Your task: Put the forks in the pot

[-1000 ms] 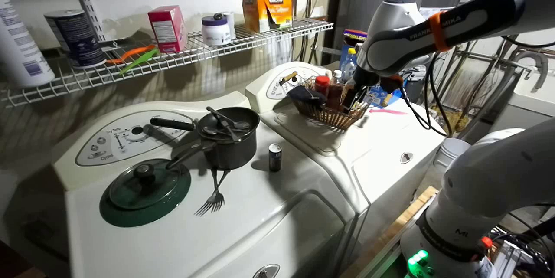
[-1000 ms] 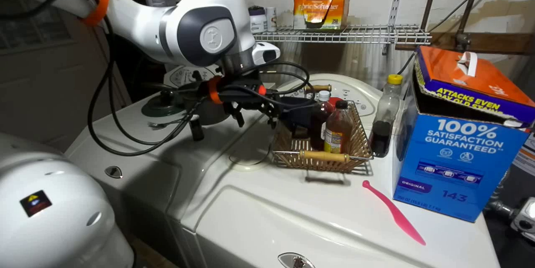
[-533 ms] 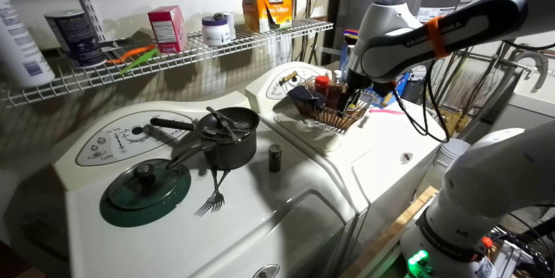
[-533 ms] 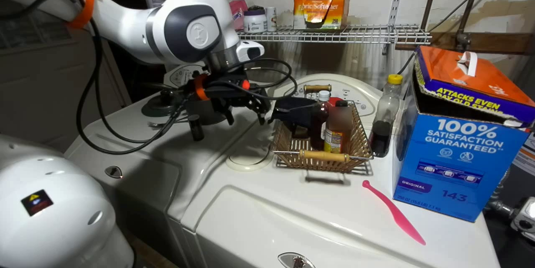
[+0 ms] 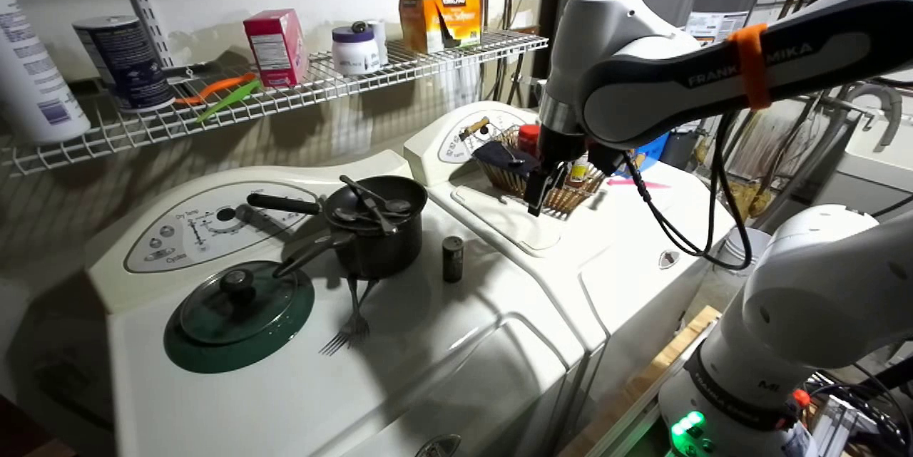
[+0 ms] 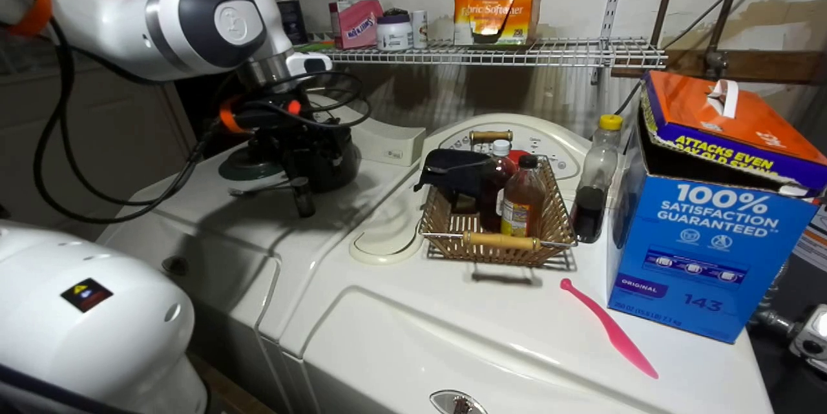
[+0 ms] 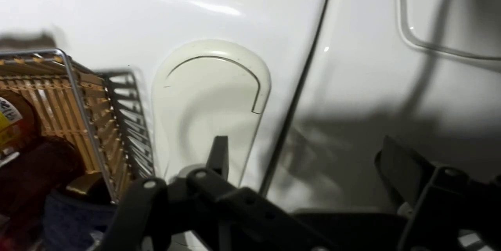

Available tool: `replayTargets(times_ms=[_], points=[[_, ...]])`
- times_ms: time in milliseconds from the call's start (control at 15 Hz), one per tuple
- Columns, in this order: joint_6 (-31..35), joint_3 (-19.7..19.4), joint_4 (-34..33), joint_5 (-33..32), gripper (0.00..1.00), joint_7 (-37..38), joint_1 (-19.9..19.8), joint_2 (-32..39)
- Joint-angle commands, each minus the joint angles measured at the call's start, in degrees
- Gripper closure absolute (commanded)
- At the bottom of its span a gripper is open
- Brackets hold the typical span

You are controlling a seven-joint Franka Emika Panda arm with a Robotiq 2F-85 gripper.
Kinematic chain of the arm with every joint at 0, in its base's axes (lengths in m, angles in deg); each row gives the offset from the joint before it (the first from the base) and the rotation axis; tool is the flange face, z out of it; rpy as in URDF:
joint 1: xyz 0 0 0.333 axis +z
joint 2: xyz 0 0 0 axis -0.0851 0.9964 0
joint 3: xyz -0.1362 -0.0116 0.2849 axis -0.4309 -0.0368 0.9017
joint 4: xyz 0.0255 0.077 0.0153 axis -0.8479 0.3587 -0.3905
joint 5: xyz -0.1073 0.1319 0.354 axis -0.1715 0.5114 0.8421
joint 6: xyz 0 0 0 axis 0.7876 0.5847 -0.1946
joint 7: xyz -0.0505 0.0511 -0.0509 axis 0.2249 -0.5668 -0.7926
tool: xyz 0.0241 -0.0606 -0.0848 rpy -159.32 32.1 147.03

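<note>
Black claw [image 7: 307, 156] gapes wide, empty: fetching, I'd guess; next it must reach the forks [image 5: 356, 320] by the pot [image 5: 386, 254].

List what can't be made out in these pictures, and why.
In an exterior view:
Inside the pot, covered by the pan.
Whether the forks touch the pot, too shadowed.
Lettering on the can, too small.
In the wrist view:
Rest of the basket, cut off by left edge.

Blue carton [image 6: 701, 252] shouts "100% SATISFACTION GUARANTEED", "ORIGINAL", "143"; lid [image 6: 736, 130], "ATTACKS EVEN". Orange box [image 6: 494, 15]: "KIRKLAND Fabric Softener". Pink box [image 6: 360, 23]: "Sweet'N Low". Arm [image 5: 663, 90]: "FRANK", "MIKA". Dial panel [image 5: 210, 237]: "Dry Temp", "Cycles".
</note>
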Motion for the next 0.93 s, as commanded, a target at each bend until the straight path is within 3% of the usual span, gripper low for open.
replayTargets(times_ms=[0, 400, 667, 867], points=[[-2.1, 0.9, -0.1, 3.4, 0.00, -2.0, 5.8, -1.6], [1.9, 0.4, -0.1, 6.4, 0.00, -13.2, 16.0, 0.5], [5.5, 0.5, 0.1, 7.2, 0.00, -19.1, 20.6, 3.0], [7.4, 1.3, 0.1, 8.1, 0.00, -19.6, 22.4, 6.1]])
